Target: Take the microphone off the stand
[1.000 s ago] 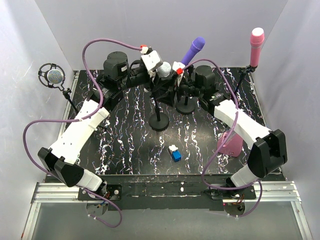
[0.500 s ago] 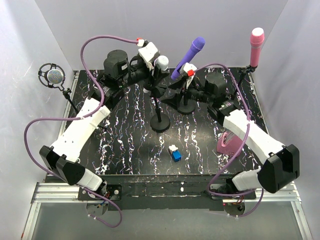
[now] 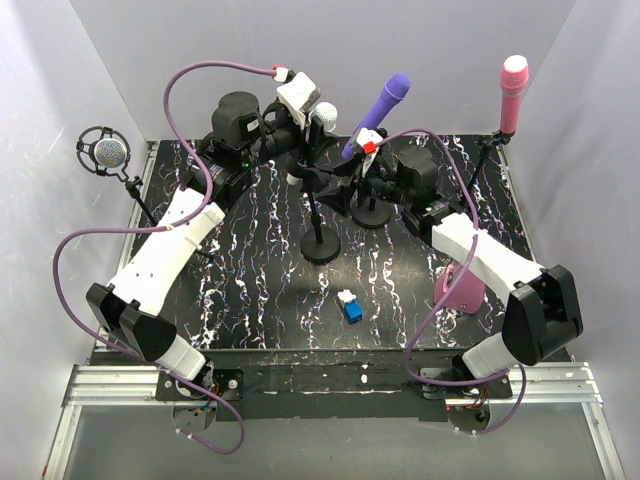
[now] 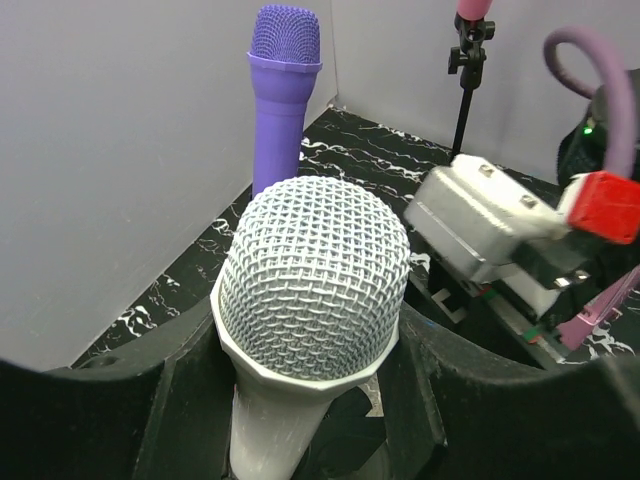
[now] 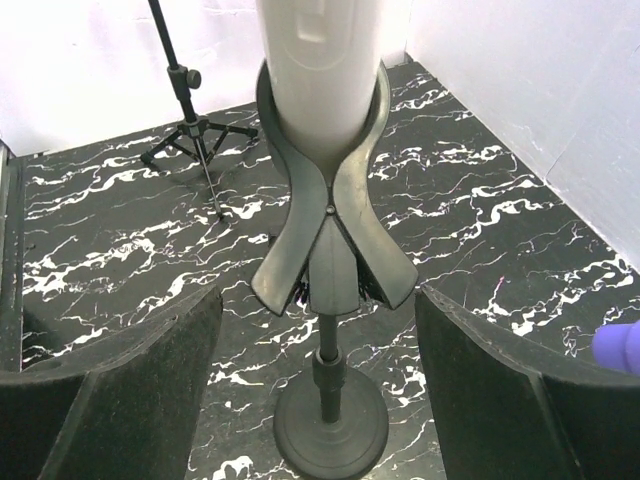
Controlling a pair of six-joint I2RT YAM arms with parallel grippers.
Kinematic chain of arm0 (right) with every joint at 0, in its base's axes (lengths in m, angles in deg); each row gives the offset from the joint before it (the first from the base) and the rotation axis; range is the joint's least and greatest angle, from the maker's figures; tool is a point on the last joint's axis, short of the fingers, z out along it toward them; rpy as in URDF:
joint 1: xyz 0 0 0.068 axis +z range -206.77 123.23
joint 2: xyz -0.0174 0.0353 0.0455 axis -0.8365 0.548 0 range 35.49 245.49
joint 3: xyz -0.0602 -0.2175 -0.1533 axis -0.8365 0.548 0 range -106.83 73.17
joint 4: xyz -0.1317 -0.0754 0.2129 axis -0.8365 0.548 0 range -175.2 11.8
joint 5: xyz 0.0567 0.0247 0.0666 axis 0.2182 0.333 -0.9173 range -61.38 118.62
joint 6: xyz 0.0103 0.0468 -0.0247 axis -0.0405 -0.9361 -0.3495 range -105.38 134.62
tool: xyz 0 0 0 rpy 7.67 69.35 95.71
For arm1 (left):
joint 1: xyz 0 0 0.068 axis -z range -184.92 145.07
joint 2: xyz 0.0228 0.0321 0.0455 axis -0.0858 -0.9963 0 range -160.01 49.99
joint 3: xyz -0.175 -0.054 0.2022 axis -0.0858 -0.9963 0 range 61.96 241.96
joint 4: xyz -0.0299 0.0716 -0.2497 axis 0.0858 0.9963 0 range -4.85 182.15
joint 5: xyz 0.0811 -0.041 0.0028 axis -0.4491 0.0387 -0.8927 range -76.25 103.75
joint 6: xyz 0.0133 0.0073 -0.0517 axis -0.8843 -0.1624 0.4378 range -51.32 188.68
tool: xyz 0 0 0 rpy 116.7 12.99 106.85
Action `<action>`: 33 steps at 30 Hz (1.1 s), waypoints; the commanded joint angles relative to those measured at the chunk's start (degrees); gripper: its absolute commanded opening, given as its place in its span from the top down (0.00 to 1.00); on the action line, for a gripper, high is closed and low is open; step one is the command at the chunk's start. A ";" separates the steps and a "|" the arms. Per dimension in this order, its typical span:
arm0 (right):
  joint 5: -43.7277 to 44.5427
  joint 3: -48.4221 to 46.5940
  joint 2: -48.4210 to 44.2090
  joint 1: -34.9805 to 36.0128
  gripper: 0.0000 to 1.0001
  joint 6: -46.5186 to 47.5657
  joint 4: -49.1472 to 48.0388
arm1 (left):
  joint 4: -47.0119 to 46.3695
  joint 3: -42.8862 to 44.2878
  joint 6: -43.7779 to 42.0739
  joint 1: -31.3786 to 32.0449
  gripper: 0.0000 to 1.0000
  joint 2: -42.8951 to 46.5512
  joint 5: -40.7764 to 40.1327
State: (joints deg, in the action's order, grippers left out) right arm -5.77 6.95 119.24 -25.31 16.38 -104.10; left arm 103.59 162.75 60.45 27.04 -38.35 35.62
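Change first: my right gripper (image 3: pixel 352 163) has spread its jaws a little wider within the last second. Its arm, which swung out to the right a moment ago, is back in at the stand (image 3: pixel 320 243). Over the same second my left gripper (image 3: pixel 308 122) has carried the head of the mic (image 3: pixel 323 117) a little farther up the top view, without altering its hold.

I take this to mean the hands have kept their roles. The right is still open and is lining up to brace the stand, while the left does the pulling. The removal is not done, though. My right wrist view shows the pale mic body seated in the fork of the clip (image 5: pixel 330 215), over the round base on the desk (image 3: pixel 250 290).

Left gripper: about half closed and clenched on the mic just under its mesh head, a dark pad on each side of the neck — a firm clasp, as far as I can judge.

Right gripper: open and holding nothing. Its two fingers stand well out on either side of the clip and post, touching neither.

A purple mic (image 4: pixel 284 95) stands just behind the one I hold, so I judge a straight upward pull safer than a sideways swing.
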 commanded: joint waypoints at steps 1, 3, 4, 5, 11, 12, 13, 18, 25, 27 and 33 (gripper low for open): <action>-1.47 -3.92 1.68 -0.09 0.16 1.05 -5.27 | 4.85 1.60 4.80 -0.06 1.00 0.27 3.61; -1.64 -4.27 2.30 -0.09 0.16 1.14 -5.80 | 5.47 1.60 4.54 -0.32 1.00 0.27 4.32; -1.82 -4.45 2.65 -0.09 0.17 0.88 -6.15 | 5.73 1.69 4.54 -0.50 1.00 0.44 4.41; -1.99 -4.54 2.83 -0.09 0.17 0.53 -6.85 | 5.82 1.51 4.62 -0.59 1.00 0.53 4.50; -5.24 -4.27 3.44 0.00 0.18 -0.97 -8.09 | 6.17 1.16 4.27 -1.64 1.00 0.45 5.99; -6.12 -4.53 3.70 -0.09 0.19 -1.06 -7.65 | 5.91 0.99 4.27 -1.90 1.00 0.53 6.34; -6.21 -4.71 4.14 0.00 0.19 -1.32 -7.39 | 5.74 0.90 4.36 -2.17 1.00 0.36 6.69; -5.51 -6.12 5.81 0.00 0.26 -1.32 -6.59 | 5.38 1.60 4.63 -3.05 1.00 -0.26 8.01; -3.14 -7.09 7.31 0.00 0.32 -3.60 -8.87 | 5.38 1.42 5.33 -4.10 1.00 -0.79 10.39; -2.35 -7.08 7.40 0.00 0.33 -4.13 -9.93 | 5.56 1.42 5.33 -4.37 1.00 -0.96 10.65; -3.40 -8.31 8.45 0.44 0.29 -4.05 -9.50 | 5.21 1.60 5.77 -4.81 1.00 -1.31 11.62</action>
State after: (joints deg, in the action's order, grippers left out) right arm -9.31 2.08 127.20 -25.24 12.82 -110.37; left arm 103.94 163.38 61.37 22.36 -38.79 44.30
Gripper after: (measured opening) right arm 0.710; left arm 0.485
